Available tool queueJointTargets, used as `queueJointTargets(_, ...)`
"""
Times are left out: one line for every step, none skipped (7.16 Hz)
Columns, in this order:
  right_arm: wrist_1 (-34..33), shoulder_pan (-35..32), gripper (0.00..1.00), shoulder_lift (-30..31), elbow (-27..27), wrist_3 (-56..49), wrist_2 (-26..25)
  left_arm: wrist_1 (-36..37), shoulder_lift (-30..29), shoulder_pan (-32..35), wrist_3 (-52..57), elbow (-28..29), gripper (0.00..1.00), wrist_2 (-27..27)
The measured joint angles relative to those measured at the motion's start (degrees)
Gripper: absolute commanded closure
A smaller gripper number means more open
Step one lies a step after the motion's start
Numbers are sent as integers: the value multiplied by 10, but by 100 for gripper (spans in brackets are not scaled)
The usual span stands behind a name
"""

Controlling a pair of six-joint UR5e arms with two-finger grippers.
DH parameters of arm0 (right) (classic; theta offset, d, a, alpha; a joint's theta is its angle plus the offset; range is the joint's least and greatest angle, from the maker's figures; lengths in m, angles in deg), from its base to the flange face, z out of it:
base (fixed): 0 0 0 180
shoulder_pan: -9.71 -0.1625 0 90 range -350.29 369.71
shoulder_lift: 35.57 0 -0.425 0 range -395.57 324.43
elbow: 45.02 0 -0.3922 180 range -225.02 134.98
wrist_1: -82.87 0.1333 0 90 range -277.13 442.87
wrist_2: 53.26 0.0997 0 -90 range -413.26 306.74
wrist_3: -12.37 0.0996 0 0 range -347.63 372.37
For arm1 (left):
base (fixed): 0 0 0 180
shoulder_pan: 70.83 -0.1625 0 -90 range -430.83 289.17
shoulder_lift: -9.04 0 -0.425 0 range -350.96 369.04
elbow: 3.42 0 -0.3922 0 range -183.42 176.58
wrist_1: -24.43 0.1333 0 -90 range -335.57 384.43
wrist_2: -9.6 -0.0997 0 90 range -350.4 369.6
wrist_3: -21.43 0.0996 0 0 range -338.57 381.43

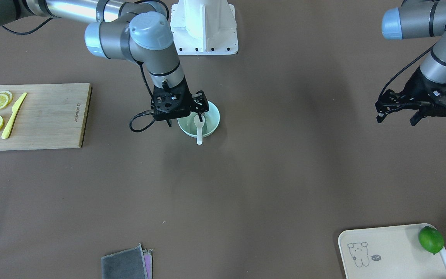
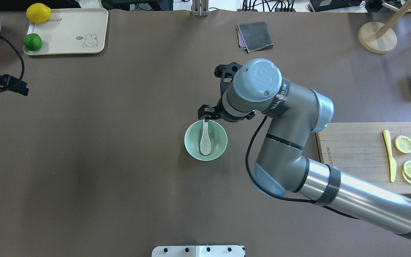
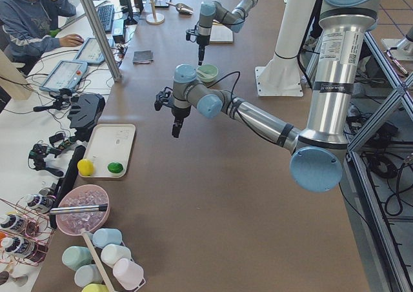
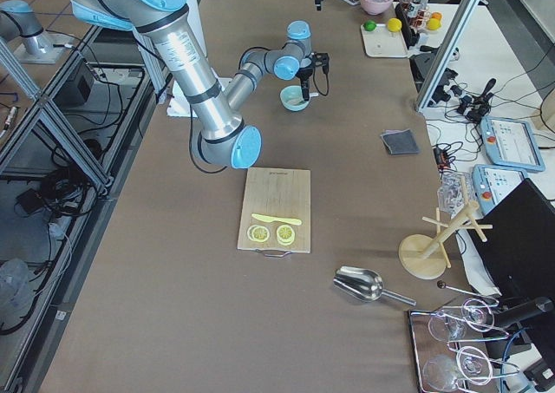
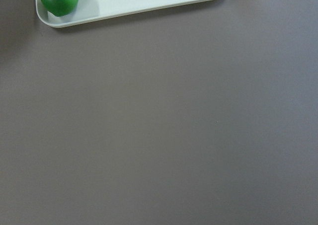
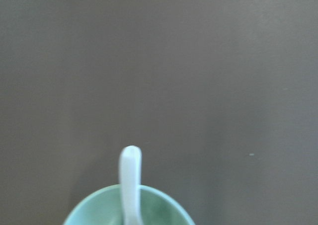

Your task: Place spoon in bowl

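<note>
The white spoon [image 1: 199, 133] lies in the mint-green bowl [image 1: 214, 116], scoop down inside and handle leaning over the rim on the side away from the robot. It also shows in the overhead view [image 2: 205, 141] inside the bowl [image 2: 220, 138], and in the right wrist view [image 6: 130, 178] over the bowl's rim [image 6: 166, 206]. My right gripper [image 1: 184, 119] hovers just above the bowl, fingers apart, not holding the spoon. My left gripper [image 1: 395, 118] is open and empty, well off to the side above bare table.
A wooden cutting board [image 2: 355, 150] with lemon slices [image 2: 404, 144] and a yellow knife [image 2: 389, 155] lies by the right arm. A tray [image 2: 73, 26] holds a lime [image 2: 33, 41] and a lemon [image 2: 38, 13]. A grey cloth [image 2: 255, 35] lies at the far edge.
</note>
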Motion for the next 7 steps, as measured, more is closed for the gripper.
queueJointTargets(-1,-44,0,57,-42,-31,41,16,8,30,56,2,3,6)
queueJointTargets(-2,-93,0,123,-80,-88,83,45,17,75,138,5,3,20)
queueJointTargets(-2,-140,0,191,-106,-159,118,81,31,129,230,7,3,41)
queueJointTargets(-2,-189,0,257,-116,-251,149,110,50,179,311,9,3,60)
queueJointTargets(-2,-237,0,313,-118,-343,170,125,79,213,363,10,2,75)
queueJointTargets(-3,-291,0,365,-115,-433,190,127,111,230,386,10,2,86)
queueJointTargets(-3,-340,0,408,-111,-508,203,127,131,237,393,14,2,91)
